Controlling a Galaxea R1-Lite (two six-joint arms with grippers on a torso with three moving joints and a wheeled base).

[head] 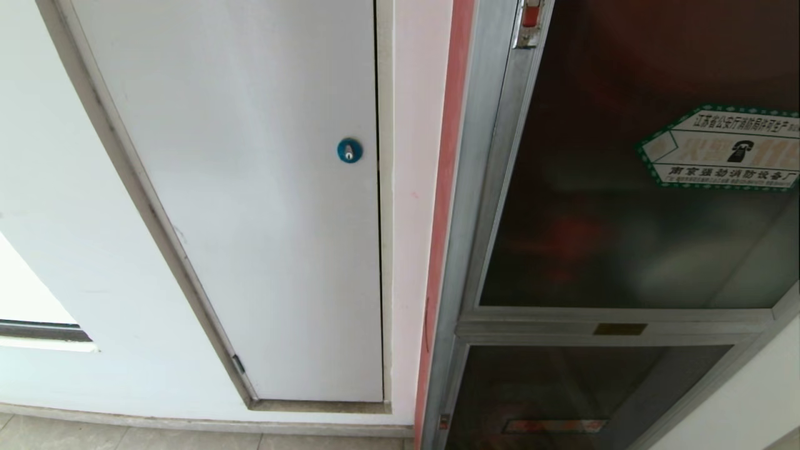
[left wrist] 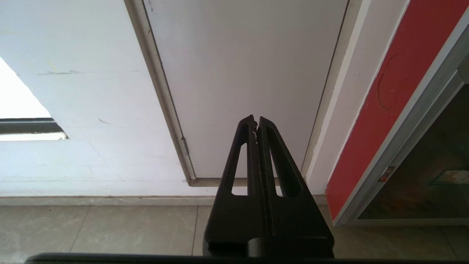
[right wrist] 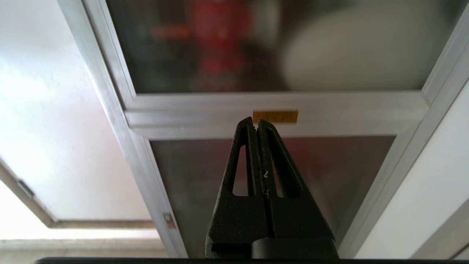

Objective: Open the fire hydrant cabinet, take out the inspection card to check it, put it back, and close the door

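The fire hydrant cabinet (head: 481,187) stands at the right of the head view in its silver frame. Its door (head: 625,206), dark tinted glass, is closed, with a green-bordered hexagonal sticker (head: 725,150) and a small red latch (head: 530,19) at the top. Red shapes and a pale roll show dimly through the glass (right wrist: 227,40). The inspection card is hidden. My right gripper (right wrist: 256,124) is shut and empty, pointing at the crossbar (right wrist: 329,110) between the upper and lower glass. My left gripper (left wrist: 255,123) is shut and empty, low in front of the white panel door. Neither arm shows in the head view.
A white panel door (head: 250,187) with a blue round lock (head: 349,150) fills the wall left of the cabinet. Below the door sits a smaller lower glass door (head: 562,400) with a red label. A gold label (right wrist: 275,116) marks the crossbar. Tiled floor (left wrist: 110,231) runs along the wall's foot.
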